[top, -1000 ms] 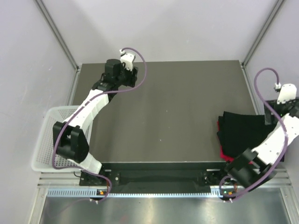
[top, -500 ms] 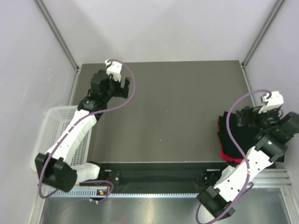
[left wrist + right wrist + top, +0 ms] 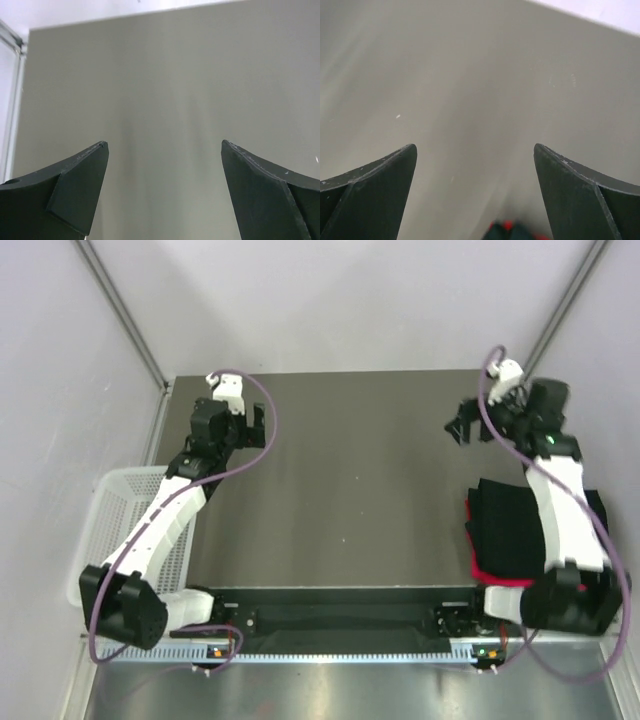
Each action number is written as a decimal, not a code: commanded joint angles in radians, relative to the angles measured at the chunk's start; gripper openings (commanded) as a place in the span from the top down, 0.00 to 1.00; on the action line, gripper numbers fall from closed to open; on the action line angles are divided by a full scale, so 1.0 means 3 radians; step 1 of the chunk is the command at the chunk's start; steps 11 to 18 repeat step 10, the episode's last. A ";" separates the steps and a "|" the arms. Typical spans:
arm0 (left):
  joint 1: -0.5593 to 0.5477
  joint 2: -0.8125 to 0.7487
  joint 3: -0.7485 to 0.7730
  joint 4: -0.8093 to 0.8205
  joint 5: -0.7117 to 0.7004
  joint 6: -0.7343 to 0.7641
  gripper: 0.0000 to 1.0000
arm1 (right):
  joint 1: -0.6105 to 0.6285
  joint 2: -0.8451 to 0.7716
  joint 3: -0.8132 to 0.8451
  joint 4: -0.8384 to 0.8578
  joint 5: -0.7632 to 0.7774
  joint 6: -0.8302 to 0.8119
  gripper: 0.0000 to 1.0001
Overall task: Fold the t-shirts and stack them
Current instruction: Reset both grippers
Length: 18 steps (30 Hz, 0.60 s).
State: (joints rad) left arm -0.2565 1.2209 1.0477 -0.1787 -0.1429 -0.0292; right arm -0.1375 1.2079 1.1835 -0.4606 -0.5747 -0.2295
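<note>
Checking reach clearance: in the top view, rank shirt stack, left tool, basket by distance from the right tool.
1. shirt stack, right side, just base-side of the right tool.
2. left tool, opposite side, far left.
3. basket, farthest left, near side.

Black t-shirt (image 3: 512,525), red t-shirt (image 3: 479,567), white basket (image 3: 98,545)

Both arms wear white shells on the long links and matte black housings at the joints. The left arm (image 3: 165,520), at 8 o'clock in the overhead view, and the right arm (image 3: 560,505), at 4 o'clock, each carry a small white camera block (image 3: 228,390) on the wrist and a thin purple cable (image 3: 271,420) looping free alongside. A tiny green light (image 3: 548,439) shows on the right arm's black forearm. Close up, the left gripper (image 3: 164,145) and right gripper (image 3: 475,147) have dark, wedge-shaped fingers (image 3: 75,192) with pale, scuffed edges.
</note>
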 commanded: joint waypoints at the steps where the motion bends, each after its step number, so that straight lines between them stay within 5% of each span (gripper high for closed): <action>1: 0.0001 0.0158 0.0276 0.0432 -0.0122 0.0169 0.01 | 0.0264 0.0579 0.0375 0.0011 0.0474 0.0136 0.00; 5: 0.0001 0.0231 0.0297 0.0493 -0.0137 0.0189 0.01 | 0.0300 0.0933 0.0483 0.0287 0.0550 0.0499 0.00; 18: 0.0001 0.0164 0.0118 0.0570 -0.0188 0.0276 0.01 | 0.0341 0.0872 0.0233 0.0435 0.0587 0.0320 0.00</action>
